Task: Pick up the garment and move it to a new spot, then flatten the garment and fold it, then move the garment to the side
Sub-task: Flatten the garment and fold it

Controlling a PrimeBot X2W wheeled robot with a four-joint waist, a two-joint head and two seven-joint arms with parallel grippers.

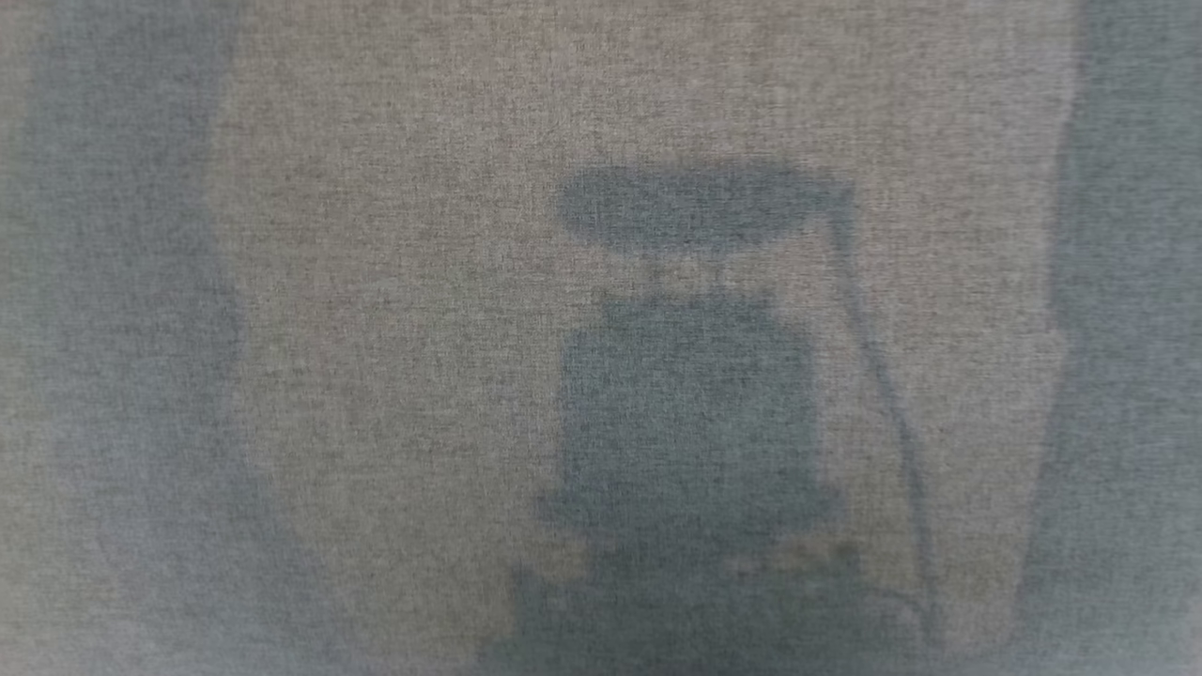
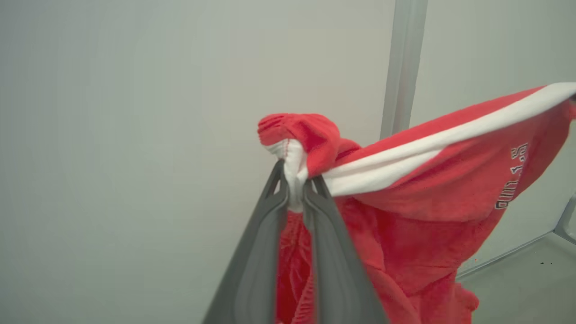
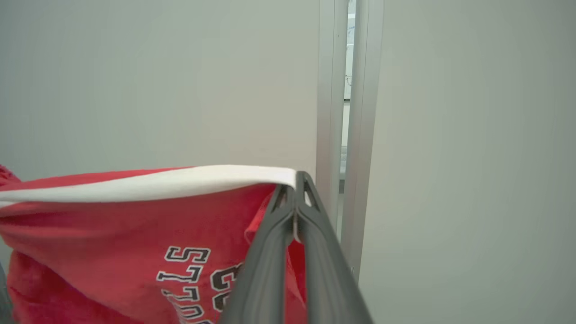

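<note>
Grey-beige woven cloth [image 1: 376, 282] carries soft dark shadows [image 1: 690, 404]. Pale wall panels [image 3: 135, 81] meet twin aluminium uprights [image 3: 330, 112], a narrow gap between them.

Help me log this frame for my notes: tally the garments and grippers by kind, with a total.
red garment: 1
grippers: 2, the left gripper and the right gripper, both shut on it
total: 3

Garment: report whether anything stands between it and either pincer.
Nothing visible does. The left pincer is shut on the bunched end of the white band of the red garment, and the right pincer is shut on that band's other end. The cloth hangs between them.
</note>
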